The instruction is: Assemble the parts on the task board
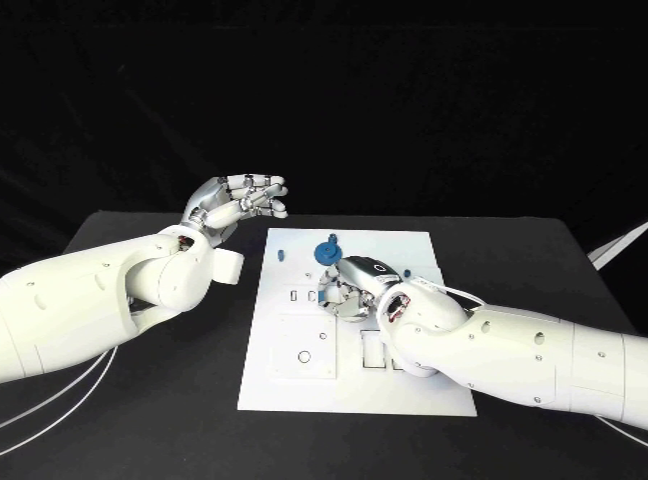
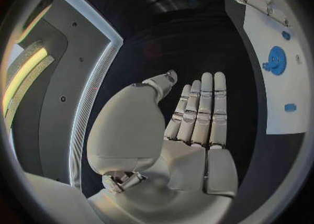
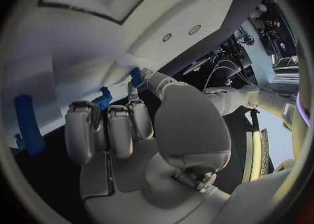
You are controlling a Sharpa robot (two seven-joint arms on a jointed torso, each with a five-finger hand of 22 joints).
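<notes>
Item: round blue plastic disc part (image 1: 327, 251), far middle of your white flat task board (image 1: 411, 400) on the black worktop (image 1: 151, 440). Likely light, rigid, slippery; take its rim. Left hand (image 1: 238, 203) hovered empty, fingers apart. Right hand (image 1: 356, 285) hovered curled above the board; contents: cannot tell.

The head view was bright and sharp at its centre: even light from above made the white task board (image 1: 356, 330) glare against the black worktop (image 1: 166, 420), and the backdrop stayed fully dark. Shadows were faint. Both wrist views bent straight edges strongly toward the dark rim, dimmer there, with a glowing strip (image 2: 26, 72) of room light.
</notes>
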